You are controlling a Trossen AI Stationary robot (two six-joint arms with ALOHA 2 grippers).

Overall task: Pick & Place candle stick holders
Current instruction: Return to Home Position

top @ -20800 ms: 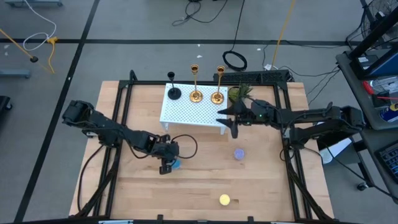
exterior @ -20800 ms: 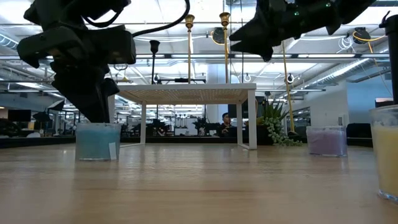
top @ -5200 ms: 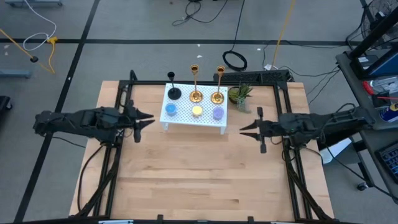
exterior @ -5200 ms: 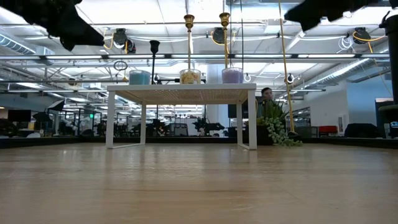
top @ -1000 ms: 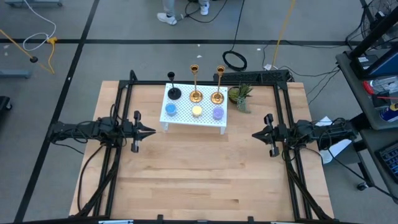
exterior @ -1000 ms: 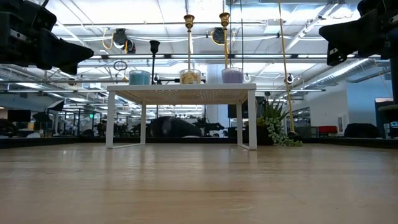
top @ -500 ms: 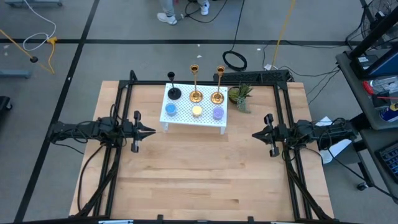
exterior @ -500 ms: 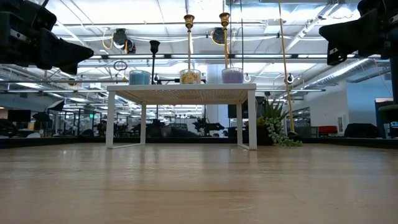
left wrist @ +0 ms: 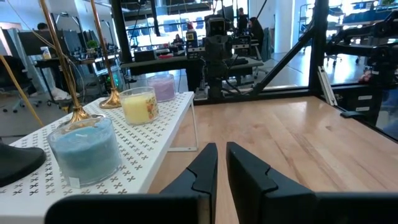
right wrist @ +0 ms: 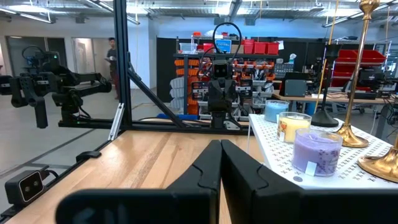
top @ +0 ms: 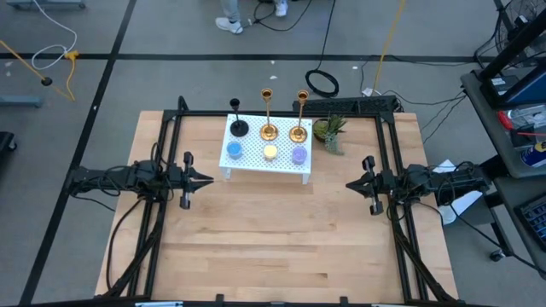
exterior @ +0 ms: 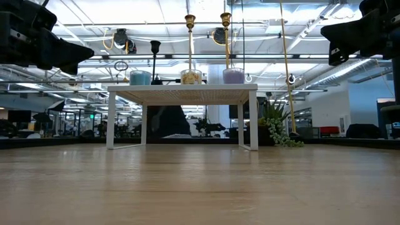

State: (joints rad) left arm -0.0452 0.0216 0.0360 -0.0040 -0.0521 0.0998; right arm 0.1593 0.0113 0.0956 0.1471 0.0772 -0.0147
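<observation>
While the left gripper (top: pixel 207 180) and right gripper (top: pixel 348 183) rest closed, the candle stick holders (top: pixel 269 131) stand upright — cups up.

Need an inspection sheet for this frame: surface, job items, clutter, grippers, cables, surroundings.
Surface: wooden table, bare in front of the white shelf.
Job's things: black holder, first gold holder and second gold holder stand upright along the shelf's back edge.
Clutter: blue candle, yellow candle and violet candle in the shelf's front row; plant beside the shelf.
Grippers: left gripper and right gripper shut, empty, at opposite table sides.
Cables: coiled black cable on the floor behind the table.
Surroundings: person's feet beyond the table.
</observation>
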